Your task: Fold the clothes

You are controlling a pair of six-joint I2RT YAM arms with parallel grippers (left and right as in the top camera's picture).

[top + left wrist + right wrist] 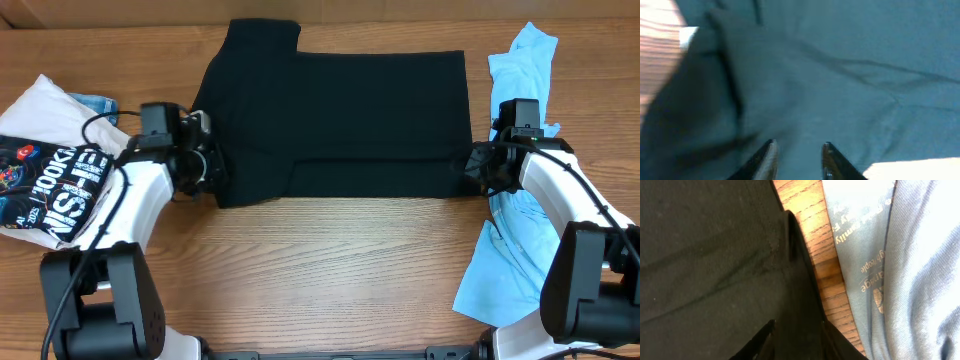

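left jaws move above the left edge of the black shirt (340,120); right jaws are at its right edge.

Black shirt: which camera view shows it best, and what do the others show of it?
Overhead: the whole black shirt lies spread out. Left wrist shows only blurred cloth; right wrist shows just its edge beside the blue shirt.

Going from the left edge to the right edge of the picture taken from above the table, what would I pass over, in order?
white printed T-shirt → left gripper → black garment → right gripper → light blue T-shirt
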